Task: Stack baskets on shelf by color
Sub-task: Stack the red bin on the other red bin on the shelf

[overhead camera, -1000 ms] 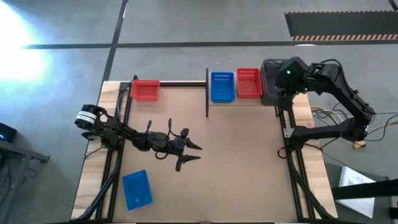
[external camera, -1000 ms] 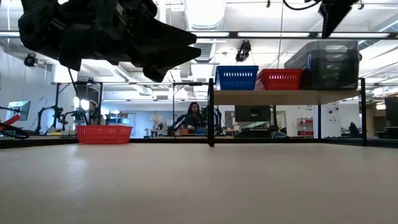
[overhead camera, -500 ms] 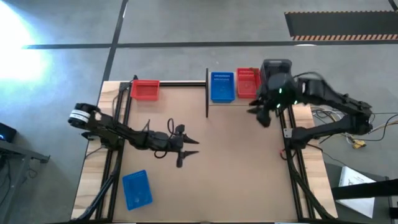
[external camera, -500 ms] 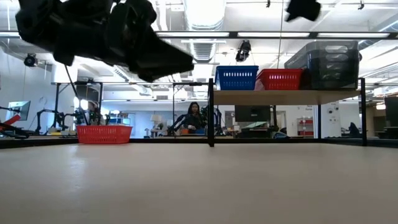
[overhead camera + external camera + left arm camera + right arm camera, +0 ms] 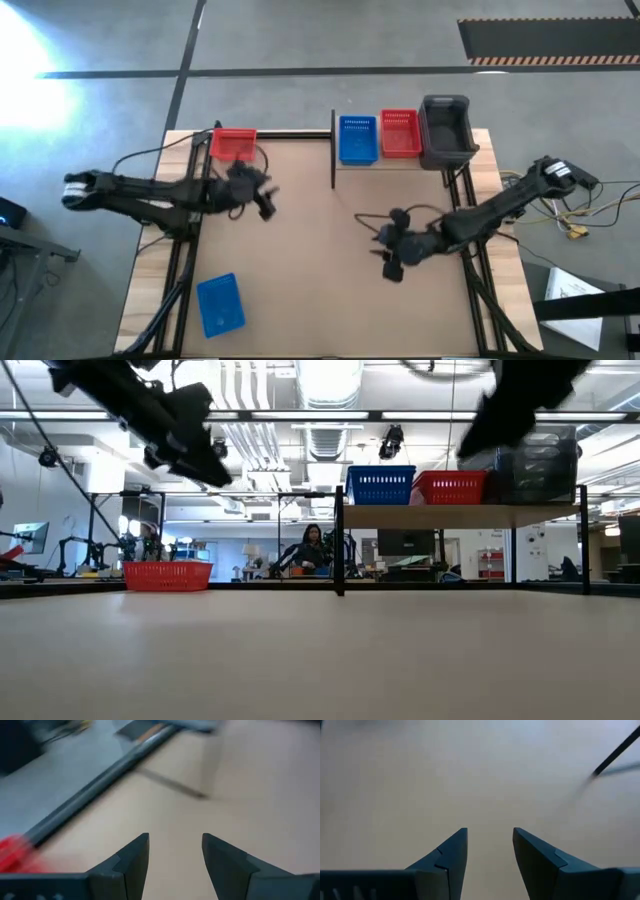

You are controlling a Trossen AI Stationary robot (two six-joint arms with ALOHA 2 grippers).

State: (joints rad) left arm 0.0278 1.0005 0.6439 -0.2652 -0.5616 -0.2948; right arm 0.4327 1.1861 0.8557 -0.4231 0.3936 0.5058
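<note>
On the shelf (image 5: 388, 162) at the table's far right stand a blue basket (image 5: 357, 140), a red basket (image 5: 400, 133) and a grey basket (image 5: 447, 130), side by side on their bottoms. A second red basket (image 5: 233, 145) sits at the table's far left edge. A second blue basket (image 5: 220, 305) lies near the left front corner. My left gripper (image 5: 266, 198) is open and hovers just right of and nearer than the far-left red basket. My right gripper (image 5: 381, 248) is open above bare tabletop, right of centre. Both wrist views show parted fingers (image 5: 175, 850) (image 5: 490, 845) with nothing between them.
A black upright post (image 5: 333, 150) marks the shelf's left end. Black rails run along the table's left side (image 5: 180, 270) and right side (image 5: 480, 290). Bare brown tabletop (image 5: 320, 290) lies between the arms. In the low view a person (image 5: 312, 550) shows far behind the table.
My right gripper has come away from the grey basket on the shelf, swinging down and toward the table's near side and middle. My left gripper has drawn back from the table's centre toward the far left, to beside the red basket there. No basket has moved.
</note>
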